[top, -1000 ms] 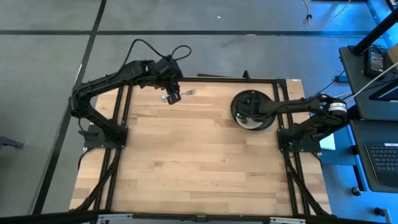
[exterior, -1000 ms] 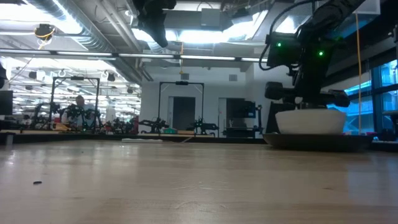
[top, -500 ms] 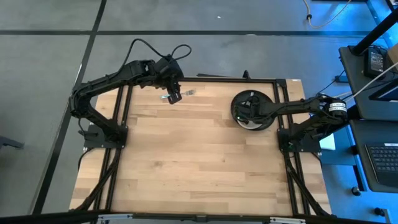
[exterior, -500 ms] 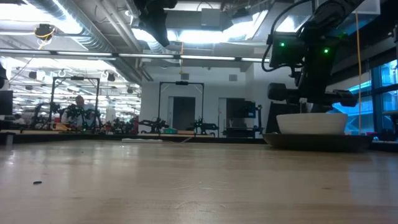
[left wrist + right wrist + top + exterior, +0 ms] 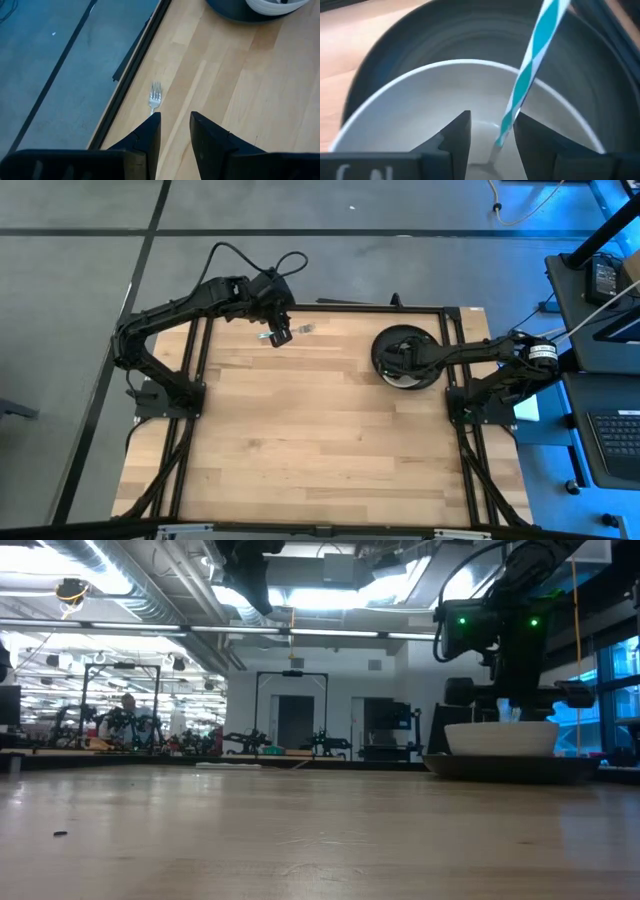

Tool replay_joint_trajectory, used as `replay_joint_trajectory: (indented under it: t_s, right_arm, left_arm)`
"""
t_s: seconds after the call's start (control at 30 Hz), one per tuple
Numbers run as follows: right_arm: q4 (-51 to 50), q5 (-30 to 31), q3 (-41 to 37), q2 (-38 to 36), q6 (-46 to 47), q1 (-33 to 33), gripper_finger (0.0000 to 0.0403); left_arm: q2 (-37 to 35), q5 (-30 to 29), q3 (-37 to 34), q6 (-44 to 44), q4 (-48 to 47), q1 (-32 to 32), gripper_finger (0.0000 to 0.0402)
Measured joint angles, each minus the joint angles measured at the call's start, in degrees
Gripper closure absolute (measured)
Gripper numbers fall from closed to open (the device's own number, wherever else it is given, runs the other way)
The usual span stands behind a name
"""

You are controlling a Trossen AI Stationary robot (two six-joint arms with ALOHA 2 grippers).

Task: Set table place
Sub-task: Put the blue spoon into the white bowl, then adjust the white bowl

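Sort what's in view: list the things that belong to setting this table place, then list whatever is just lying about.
Part of the job:
black plate, on the table
white bowl, on the plate
fork, near the table's edge
blue-and-white striped utensil handle, standing in the bowl

Just lying about:
small dark speck on the tabletop

I see grey floor [image 5: 80, 240] w/ dark seam lines around the bench. Desk w/ keyboard [image 5: 615, 435] on far right. Low cam: person [image 5: 127, 705] seated way back in lab; small dark speck [image 5: 60, 834] near cam.
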Motion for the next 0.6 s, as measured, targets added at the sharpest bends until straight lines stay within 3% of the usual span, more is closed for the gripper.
replay_joint_trajectory:
  t_s: [0.33,0.6]
  right_arm:
    - [3.58,-10.83,0.0,0.0,0.21,0.02,0.0254]
    - [3.44,-12.98,0.0,0.0,1.84,0.02,0.0254]
  left_arm:
    - [0.0,0.0,0.0,0.15,-0.02,0.0,0.0304]
    - [0.0,0.0,0.0,0.15,-0.02,0.0,0.0304]
